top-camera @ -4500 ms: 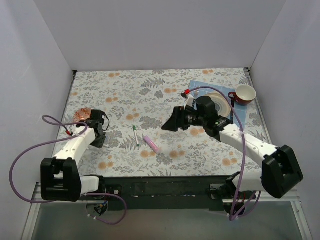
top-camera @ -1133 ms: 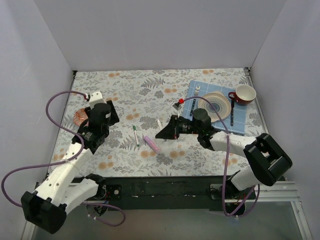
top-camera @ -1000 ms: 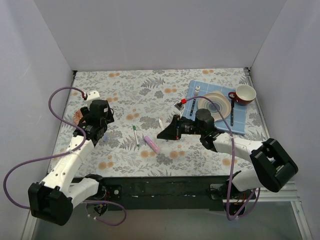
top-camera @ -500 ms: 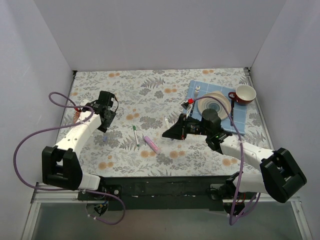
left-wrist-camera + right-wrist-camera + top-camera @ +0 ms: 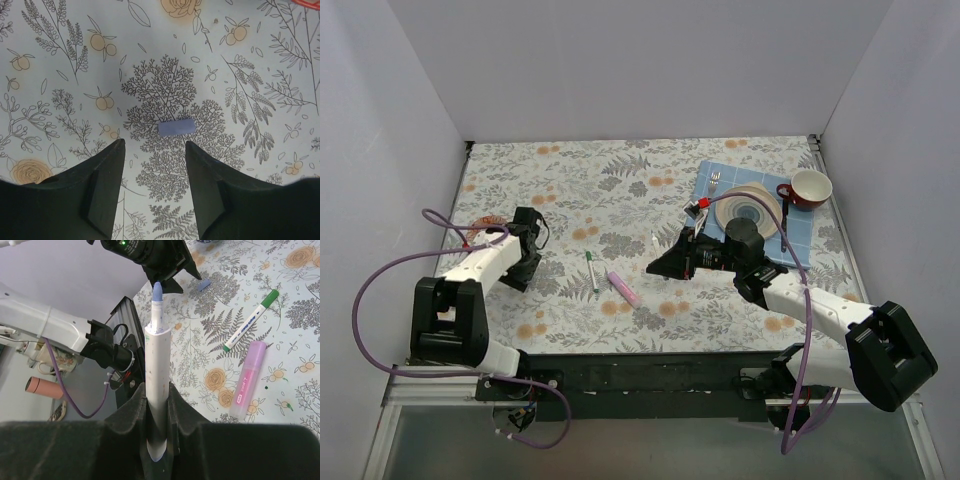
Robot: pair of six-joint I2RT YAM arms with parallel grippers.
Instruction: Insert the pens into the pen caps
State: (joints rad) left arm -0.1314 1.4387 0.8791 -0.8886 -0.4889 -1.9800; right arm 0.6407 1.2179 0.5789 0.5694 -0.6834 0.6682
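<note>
My right gripper [image 5: 159, 396] is shut on a white pen [image 5: 159, 355] whose lilac-blue tip [image 5: 157, 291] points away toward the left arm. In the top view this pen [image 5: 653, 240] sticks out of the right gripper [image 5: 667, 264] near mid-table. A short lilac pen cap [image 5: 176, 127] lies flat on the cloth just ahead of my open left gripper [image 5: 156, 145], which hangs low over it with nothing between the fingers. A thin pen with a green cap [image 5: 592, 270] and a pink highlighter [image 5: 624, 288] lie between the two arms.
A blue mat [image 5: 804, 236] at the back right carries a plate [image 5: 751, 204], a fork [image 5: 712, 182], a dark spoon [image 5: 784, 215] and a red-and-white cup [image 5: 810, 187]. A round patterned disc [image 5: 483, 228] lies by the left wall. White walls enclose the floral cloth.
The left arm has swung down and back to hang low over the lilac cap, its jaws now half open. The right arm has drawn slightly right with the pen.
</note>
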